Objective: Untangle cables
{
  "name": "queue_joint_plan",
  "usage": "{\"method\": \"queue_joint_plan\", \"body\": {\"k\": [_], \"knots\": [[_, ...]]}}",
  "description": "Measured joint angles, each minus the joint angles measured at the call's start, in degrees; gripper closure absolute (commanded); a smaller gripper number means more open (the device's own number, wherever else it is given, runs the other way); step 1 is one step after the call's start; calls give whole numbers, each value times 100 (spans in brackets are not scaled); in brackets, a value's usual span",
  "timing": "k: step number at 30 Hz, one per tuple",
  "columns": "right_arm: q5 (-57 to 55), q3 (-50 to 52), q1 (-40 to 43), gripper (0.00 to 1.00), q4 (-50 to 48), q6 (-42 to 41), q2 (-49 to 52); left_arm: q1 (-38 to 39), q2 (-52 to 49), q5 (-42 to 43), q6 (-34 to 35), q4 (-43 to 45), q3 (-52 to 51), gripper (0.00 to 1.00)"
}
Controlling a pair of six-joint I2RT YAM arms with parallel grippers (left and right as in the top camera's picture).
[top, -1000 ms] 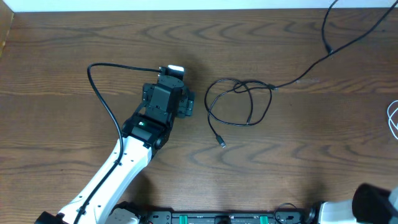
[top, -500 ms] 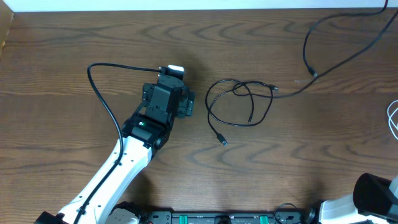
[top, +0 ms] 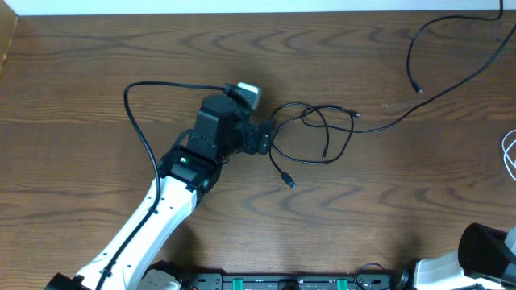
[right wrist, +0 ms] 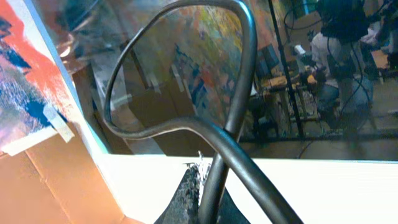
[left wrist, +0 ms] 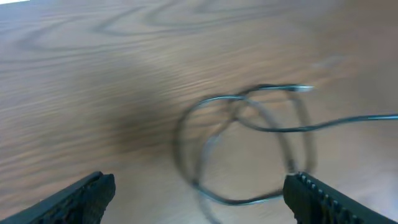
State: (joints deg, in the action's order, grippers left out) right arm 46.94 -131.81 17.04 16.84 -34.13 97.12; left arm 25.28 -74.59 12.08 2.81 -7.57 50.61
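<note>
Just ahead of the left gripper, fingers spread wide: two black cables, loosely looped flat on the table (one plug end toward the near edge). Farther right, at the table's edge and well apart: one white cable. Farthest, raised: right gripper, pressed together on a stretch of a black cable.

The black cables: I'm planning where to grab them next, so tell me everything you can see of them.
The black cables are thin, matte, flexible cords lying on the wooden table in a few overlapping loops. One plug end trails toward the near edge; a long strand runs right and leaves the overhead view at the top right corner. The open left gripper sits at the loops' left edge; whether it touches is unclear.
</note>
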Motion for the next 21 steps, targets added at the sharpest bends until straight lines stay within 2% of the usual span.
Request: {"method": "queue_joint_plan", "body": {"k": [3, 7, 9, 13, 16, 21], "knots": [[2, 0, 0, 99, 31, 37, 0, 4, -188, 540, -13, 264, 0, 9], [76, 0, 0, 99, 59, 68, 0, 79, -498, 1268, -431, 422, 0, 0], [111, 0, 0, 99, 96, 87, 0, 186, -610, 1582, -855, 444, 0, 0], [195, 0, 0, 99, 116, 96, 0, 511, -828, 1864, -2175, 511, 0, 0], [291, 0, 0, 99, 116, 133, 0, 750, -1075, 1849, -3038, 997, -2, 0], [431, 0, 0, 99, 136, 192, 0, 905, -1491, 1766, -3635, 2013, 4, 0]]}}
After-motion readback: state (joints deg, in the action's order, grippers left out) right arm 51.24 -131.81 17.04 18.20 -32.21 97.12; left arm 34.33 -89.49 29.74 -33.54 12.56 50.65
